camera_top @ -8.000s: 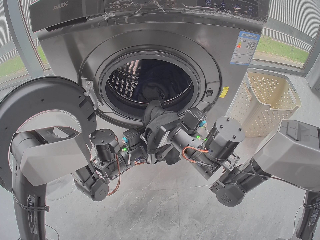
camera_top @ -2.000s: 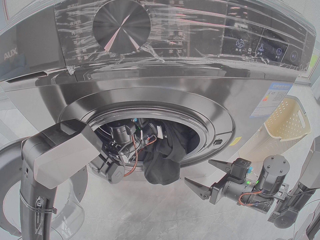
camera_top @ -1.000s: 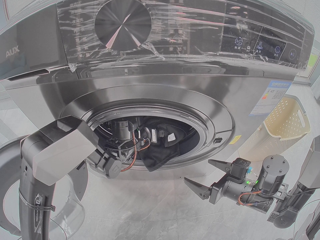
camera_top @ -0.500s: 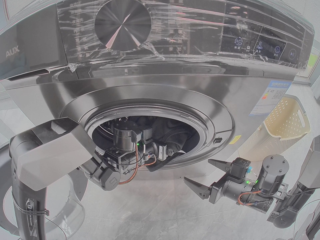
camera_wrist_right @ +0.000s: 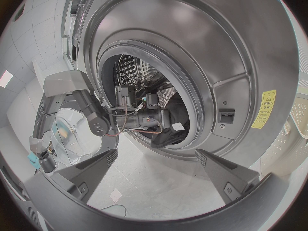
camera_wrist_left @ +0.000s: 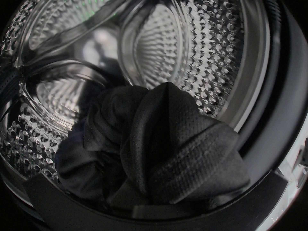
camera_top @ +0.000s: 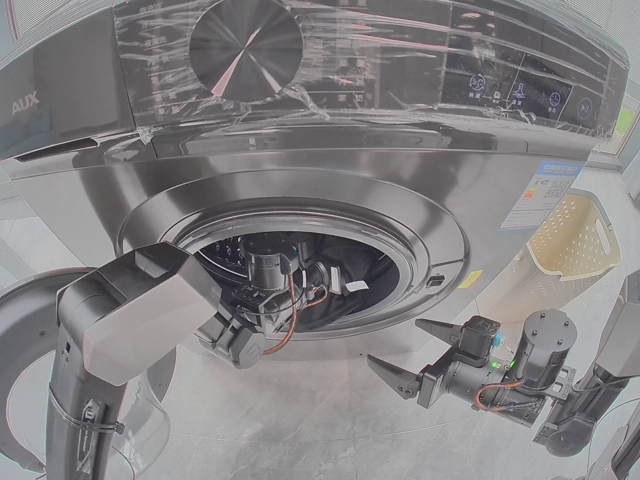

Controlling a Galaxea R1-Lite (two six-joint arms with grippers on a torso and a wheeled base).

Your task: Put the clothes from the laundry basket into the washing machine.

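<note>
Clothes: black garment (camera_wrist_left: 166, 145) is inside the washing machine (camera_top: 400, 188), but only just. It's bunched at the front of the drum (camera_wrist_left: 208, 48), up against the dark door gasket (camera_wrist_left: 282, 113), and the right wrist view shows a fold lying on the lower lip of the opening. Left end effector (camera_top: 337, 280) is inside the opening, right at the cloth. Its fingers are buried, so I can't tell whether it's gripping or has let go. Main risk: if it backs out with fabric caught on a finger or on the wrist's orange cable (camera_top: 288, 328), the bundle gets dragged over the lip onto the floor (camera_top: 320, 421). Second risk: if the garment stays this far forward, the fold on the lip could slide out by itself or get pinched in the gasket when the door (camera_top: 20, 341) is closed. I'd push it deeper, then confirm release before retracting. Right end effector (camera_top: 395, 343) is spread wide and empty, hovering below and in front of the opening. It's clear of the left arm, and a retract straight back and down would widen that gap. Laundry basket (camera_top: 580, 248) stands beside the machine on the robot's right; can't tell if anything is left inside.
</note>
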